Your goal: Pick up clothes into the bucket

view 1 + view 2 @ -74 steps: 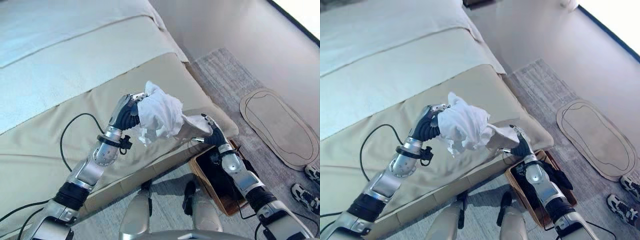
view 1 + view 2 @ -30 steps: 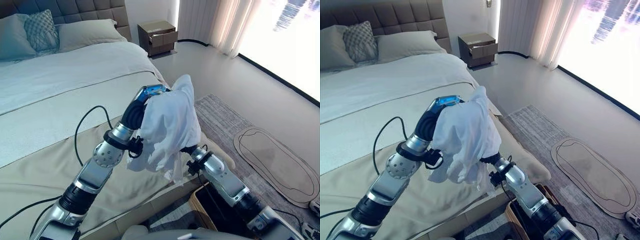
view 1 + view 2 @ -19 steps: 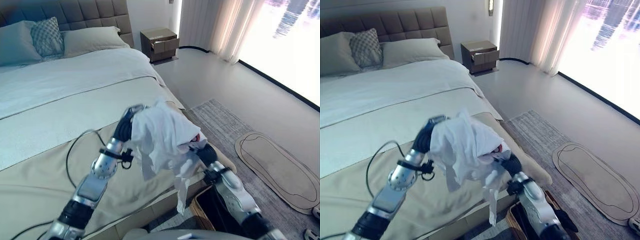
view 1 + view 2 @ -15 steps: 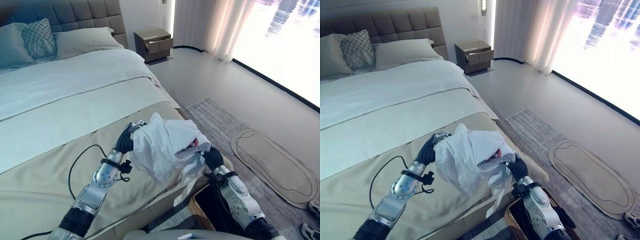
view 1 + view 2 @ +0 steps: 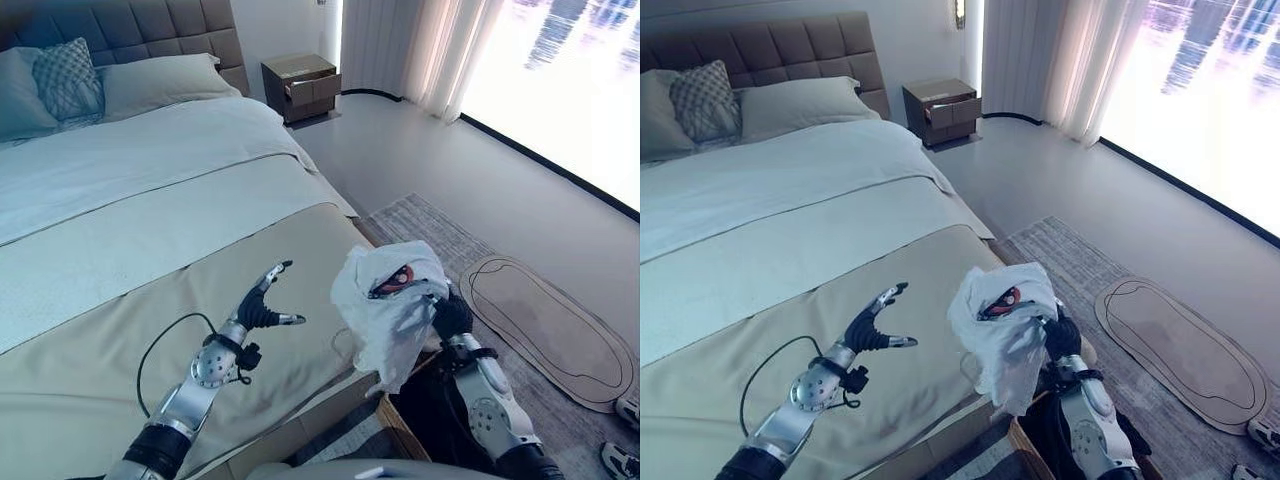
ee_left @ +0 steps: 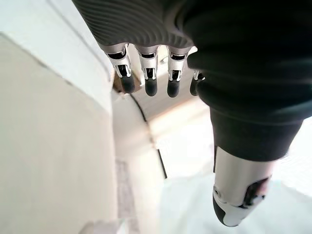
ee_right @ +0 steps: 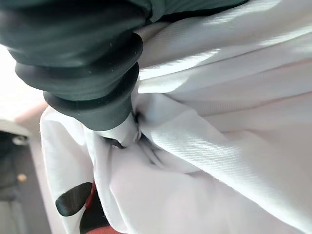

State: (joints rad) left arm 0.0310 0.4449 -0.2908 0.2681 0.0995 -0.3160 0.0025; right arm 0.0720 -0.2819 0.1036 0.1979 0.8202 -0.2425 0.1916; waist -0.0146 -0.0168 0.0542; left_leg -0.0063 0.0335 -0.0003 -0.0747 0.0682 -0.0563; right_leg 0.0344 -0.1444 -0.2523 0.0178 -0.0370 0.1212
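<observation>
Left eye view: right hand grips white garment above bucket; left hand splayed, empty, over bed.

You are looking at a home bedroom: a made bed with pillows, a nightstand, curtains.

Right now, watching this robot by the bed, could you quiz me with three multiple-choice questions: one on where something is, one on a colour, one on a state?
1. Where is the crumpled cloth garment?
A. flat on the bed
B. held up by the right hand
C. on the oval rug

2. What is its main colour?
A. white
B. navy
C. green

3. How is the left hand?
A. clutching the pillow
B. curled on cloth
C. open, holding nothing

Answers:
1 B: the garment bunches over the right hand, above the dark bucket.
2 A: white, with a small red and black patch.
3 C: the left hand is spread above the beige bed cover.
</observation>
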